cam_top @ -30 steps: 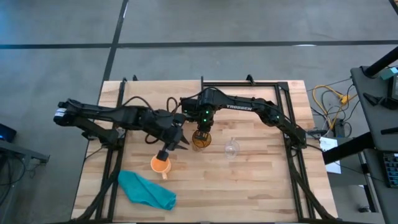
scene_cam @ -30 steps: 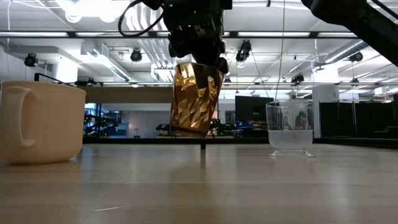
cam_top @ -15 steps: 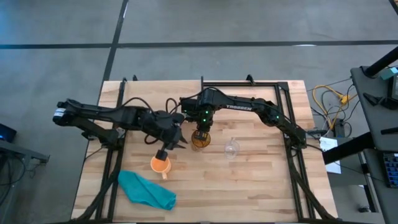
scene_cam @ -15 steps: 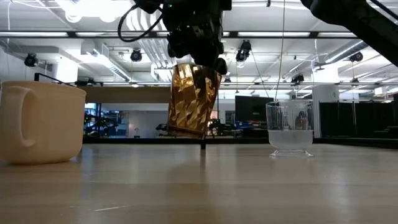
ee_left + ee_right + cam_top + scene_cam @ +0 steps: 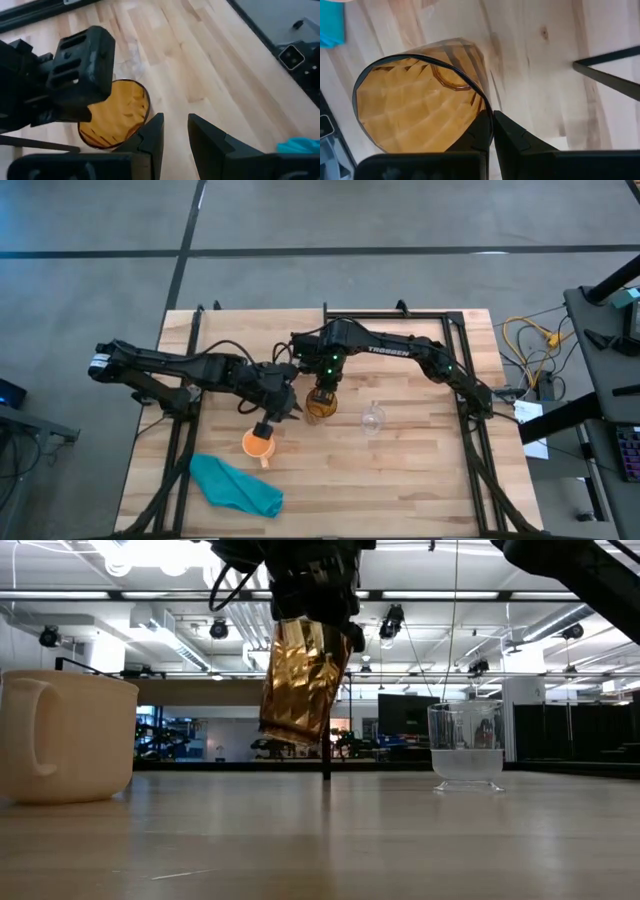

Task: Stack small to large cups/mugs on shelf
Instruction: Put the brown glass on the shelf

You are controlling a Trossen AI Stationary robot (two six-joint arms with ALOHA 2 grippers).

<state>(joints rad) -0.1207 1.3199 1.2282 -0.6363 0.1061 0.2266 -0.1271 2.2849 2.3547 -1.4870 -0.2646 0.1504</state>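
Observation:
The amber tumbler [image 5: 317, 406] [image 5: 300, 685] hangs tilted above the table's middle, held by my right gripper [image 5: 322, 387] [image 5: 492, 125], which is shut on it. My left gripper [image 5: 287, 408] [image 5: 175, 132] hovers just left of the tumbler, slightly open and touching nothing. The orange mug [image 5: 258, 445] [image 5: 65, 735] stands on its base nearer the near edge, left of centre. The tiny clear glass cup [image 5: 372, 418] [image 5: 466, 745] stands upright to the tumbler's right. Which board strip is the shelf, I cannot tell. My right gripper pinches the tumbler's rim [image 5: 485, 107], one finger inside the mouth and one outside the wall. It comes from above, pointing down. The tumbler is lifted clear of the table, mouth up, and tilted so that its base [image 5: 288, 735] swings toward the table's left.
A teal cloth [image 5: 237, 485] lies crumpled near the near-left corner. Black metal rods [image 5: 395, 313] frame the far part and both sides of the table. Bare wood lies right of the glass cup and along the near edge. Cables lie off the table's right side.
My right gripper has raised the tumbler a little and tipped it further. Its base has swung toward the table's left and stands higher above the wood than before. The mug, glass cup and cloth have stayed put.

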